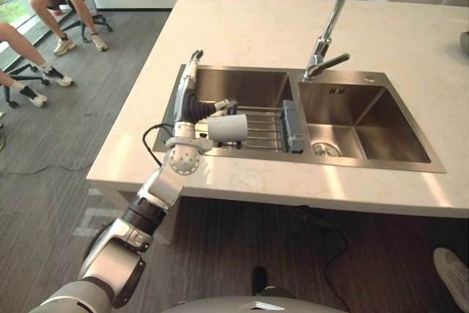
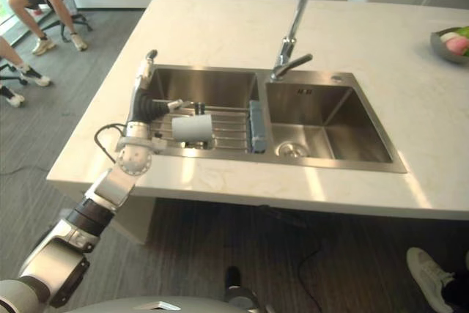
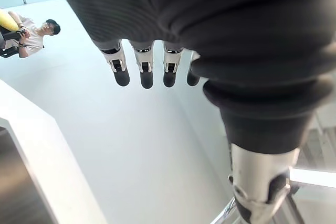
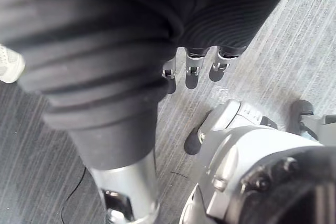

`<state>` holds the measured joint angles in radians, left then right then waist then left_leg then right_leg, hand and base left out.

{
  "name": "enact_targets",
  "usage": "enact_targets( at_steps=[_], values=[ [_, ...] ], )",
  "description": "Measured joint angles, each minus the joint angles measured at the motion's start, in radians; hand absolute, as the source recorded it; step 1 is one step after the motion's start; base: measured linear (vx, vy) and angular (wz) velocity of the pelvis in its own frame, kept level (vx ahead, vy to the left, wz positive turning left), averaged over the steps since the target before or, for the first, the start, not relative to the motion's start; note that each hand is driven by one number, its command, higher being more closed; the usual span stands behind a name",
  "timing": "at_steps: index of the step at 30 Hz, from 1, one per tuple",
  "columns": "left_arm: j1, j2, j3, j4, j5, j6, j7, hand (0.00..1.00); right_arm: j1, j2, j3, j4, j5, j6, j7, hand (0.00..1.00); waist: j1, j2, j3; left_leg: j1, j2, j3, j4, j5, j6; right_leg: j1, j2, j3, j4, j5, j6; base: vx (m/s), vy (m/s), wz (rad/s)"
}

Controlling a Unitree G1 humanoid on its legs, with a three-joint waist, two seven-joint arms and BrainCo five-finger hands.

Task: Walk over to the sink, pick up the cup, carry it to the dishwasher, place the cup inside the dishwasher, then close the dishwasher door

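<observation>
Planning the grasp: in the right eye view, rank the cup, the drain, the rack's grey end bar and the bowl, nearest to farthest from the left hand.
From the left hand, at the sink's left edge:
1. cup, lying on the rack beside it.
2. grey end bar, at the rack's right end.
3. drain, right basin.
4. bowl, counter's far right.

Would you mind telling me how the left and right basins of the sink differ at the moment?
The left basin carries a wire rack with the grey cup on its side; the right basin is bare down to its drain. The left hand reaches over the left basin's rim, away from the right basin. Both are steel.
</observation>
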<state>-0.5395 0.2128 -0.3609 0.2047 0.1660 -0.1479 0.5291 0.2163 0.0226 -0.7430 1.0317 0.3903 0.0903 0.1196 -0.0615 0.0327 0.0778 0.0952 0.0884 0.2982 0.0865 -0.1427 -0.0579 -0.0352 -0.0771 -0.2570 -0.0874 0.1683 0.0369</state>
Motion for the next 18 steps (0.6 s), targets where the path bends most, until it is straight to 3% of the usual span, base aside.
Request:
enact_targets(
  at_steps=[3, 5, 6, 9, 12, 18],
  values=[
    [0.001, -0.001, 0.010, -0.021, -0.107, -0.085, -0.014, 0.00, 0.006, -0.008, 0.031, 0.002, -0.004, 0.000, 0.000, 0.00, 0.003, -0.001, 0.001, -0.007, -0.003, -0.010, 0.001, 0.003, 0.003, -0.001, -0.004, -0.005, 0.002, 0.001, 0.000, -0.03, 0.014, 0.10],
    [0.001, -0.007, 0.010, -0.058, -0.243, -0.141, -0.075, 0.00, 0.005, -0.008, 0.035, 0.002, -0.006, 0.001, 0.001, 0.00, 0.005, -0.005, 0.001, -0.010, -0.006, -0.018, 0.001, 0.005, 0.006, 0.000, -0.006, -0.007, 0.003, 0.002, 0.001, -0.02, 0.018, 0.10],
    [0.000, -0.013, 0.009, -0.085, -0.361, -0.162, -0.136, 0.00, 0.005, -0.008, 0.037, 0.002, -0.006, 0.001, 0.002, 0.00, 0.007, -0.008, -0.001, -0.011, -0.007, -0.021, 0.002, 0.005, 0.007, 0.001, -0.007, -0.008, 0.003, 0.002, 0.001, -0.02, 0.014, 0.06],
    [0.000, -0.029, 0.006, -0.118, -0.549, -0.169, -0.221, 0.00, 0.005, -0.012, 0.071, 0.001, -0.008, 0.001, 0.003, 0.00, 0.006, -0.018, -0.006, -0.022, -0.007, -0.027, 0.003, 0.005, 0.007, 0.002, -0.009, -0.013, 0.003, 0.002, 0.001, -0.04, 0.013, 0.05],
    [0.000, -0.048, 0.004, -0.118, -0.659, -0.168, -0.279, 0.00, 0.005, -0.013, 0.076, -0.004, -0.033, 0.017, 0.004, 0.00, 0.006, -0.023, -0.009, -0.026, -0.008, -0.035, 0.003, 0.006, 0.009, 0.003, -0.011, -0.026, 0.006, 0.002, 0.001, -0.02, 0.006, 0.08],
    [0.006, -0.089, 0.004, -0.118, -0.733, -0.159, -0.352, 0.00, 0.007, -0.027, 0.113, -0.013, -0.046, 0.069, 0.013, 0.00, 0.002, -0.026, -0.011, -0.027, -0.008, -0.050, 0.003, 0.006, 0.009, 0.011, -0.010, -0.031, 0.006, -0.002, 0.002, -0.01, 0.010, 0.07]
  ],
)
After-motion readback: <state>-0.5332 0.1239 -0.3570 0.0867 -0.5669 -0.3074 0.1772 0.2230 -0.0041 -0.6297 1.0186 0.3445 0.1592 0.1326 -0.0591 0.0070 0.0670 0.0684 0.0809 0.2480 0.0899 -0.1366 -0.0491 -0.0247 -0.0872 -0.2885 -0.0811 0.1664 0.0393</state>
